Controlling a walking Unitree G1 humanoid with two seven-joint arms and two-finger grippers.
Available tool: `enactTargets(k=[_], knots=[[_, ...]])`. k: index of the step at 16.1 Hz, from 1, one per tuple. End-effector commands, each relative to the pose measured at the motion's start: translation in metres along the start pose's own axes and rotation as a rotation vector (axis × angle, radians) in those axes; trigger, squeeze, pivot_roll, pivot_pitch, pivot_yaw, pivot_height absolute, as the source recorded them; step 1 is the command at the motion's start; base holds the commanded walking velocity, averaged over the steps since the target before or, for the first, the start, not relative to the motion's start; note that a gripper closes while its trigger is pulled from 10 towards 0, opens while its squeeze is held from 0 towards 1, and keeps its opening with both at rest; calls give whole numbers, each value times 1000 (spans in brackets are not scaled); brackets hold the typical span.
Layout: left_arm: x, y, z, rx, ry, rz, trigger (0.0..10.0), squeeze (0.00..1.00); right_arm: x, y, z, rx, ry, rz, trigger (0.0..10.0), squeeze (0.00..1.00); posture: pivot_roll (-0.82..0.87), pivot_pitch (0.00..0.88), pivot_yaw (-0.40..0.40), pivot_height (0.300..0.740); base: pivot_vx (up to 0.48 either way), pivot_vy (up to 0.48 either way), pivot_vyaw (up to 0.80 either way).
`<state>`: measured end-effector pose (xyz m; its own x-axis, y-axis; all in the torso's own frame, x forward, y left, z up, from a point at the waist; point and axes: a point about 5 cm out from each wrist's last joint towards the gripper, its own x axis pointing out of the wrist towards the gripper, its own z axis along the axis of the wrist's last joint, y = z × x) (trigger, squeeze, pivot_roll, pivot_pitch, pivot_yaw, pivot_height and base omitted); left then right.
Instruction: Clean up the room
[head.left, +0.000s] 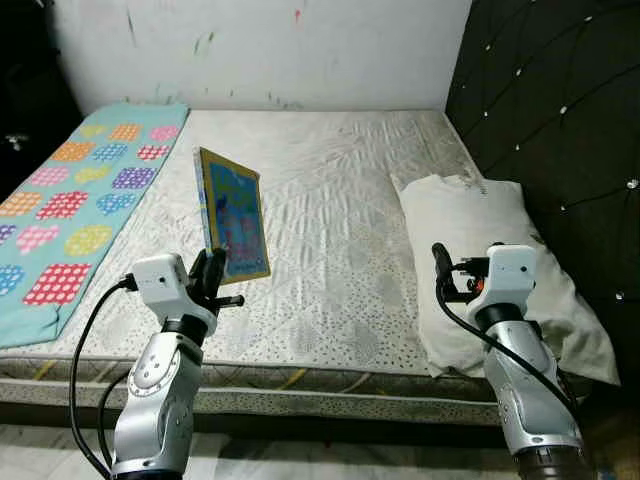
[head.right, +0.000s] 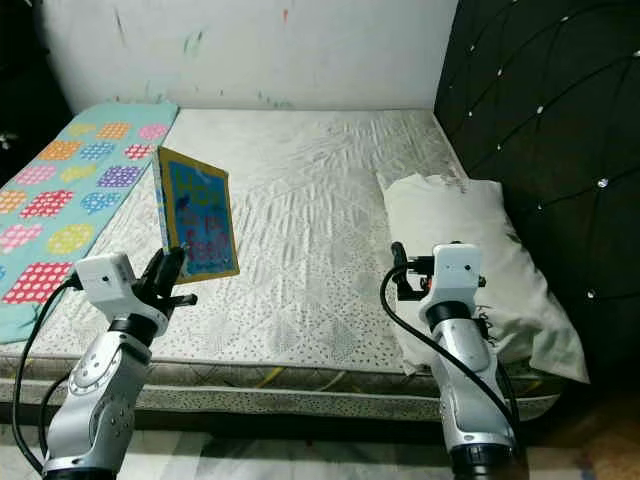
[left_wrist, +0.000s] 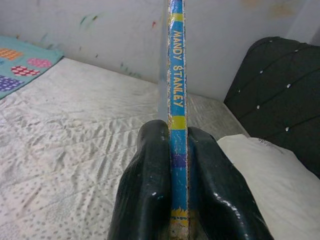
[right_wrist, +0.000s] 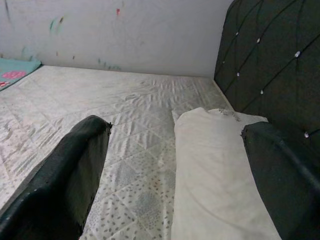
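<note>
A thin blue and yellow children's book (head.left: 232, 213) is held upright above the near part of the white mattress (head.left: 330, 200). My left gripper (head.left: 211, 272) is shut on its lower edge; in the left wrist view both black fingers (left_wrist: 147, 190) press the book's spine (left_wrist: 176, 100). My right gripper (head.left: 440, 266) is open over the near right of the bed, beside a white pillow (head.left: 490, 250). The pillow (right_wrist: 215, 165) lies between and beyond its spread fingers (right_wrist: 70, 175), with nothing in them.
A turquoise blanket (head.left: 70, 200) with coloured dotted patches covers the bed's left side. A black tufted headboard (head.left: 550, 110) runs along the right, and a marked white wall (head.left: 260, 50) stands behind. The mattress front edge (head.left: 300, 385) is just before me.
</note>
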<state>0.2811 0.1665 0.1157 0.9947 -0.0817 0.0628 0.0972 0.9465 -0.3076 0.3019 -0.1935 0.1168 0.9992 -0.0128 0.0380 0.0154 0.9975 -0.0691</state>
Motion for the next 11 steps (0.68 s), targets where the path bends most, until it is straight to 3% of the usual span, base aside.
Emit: enactTargets(k=[1,8,11], knots=[[2,-2,15,17,-71,-25,10000,0,2,2,6,1,-23,10,10000,0,-94,0,20,740,285,0,0],[2,-1,13,20,-58,-30,10000,0,4,1,6,0,-28,8,10000,0,-93,0,22,740,295,0,0],[2,1,11,20,-47,-15,10000,0,4,-1,6,-1,-30,3,10000,0,-93,0,24,740,0,0,0]])
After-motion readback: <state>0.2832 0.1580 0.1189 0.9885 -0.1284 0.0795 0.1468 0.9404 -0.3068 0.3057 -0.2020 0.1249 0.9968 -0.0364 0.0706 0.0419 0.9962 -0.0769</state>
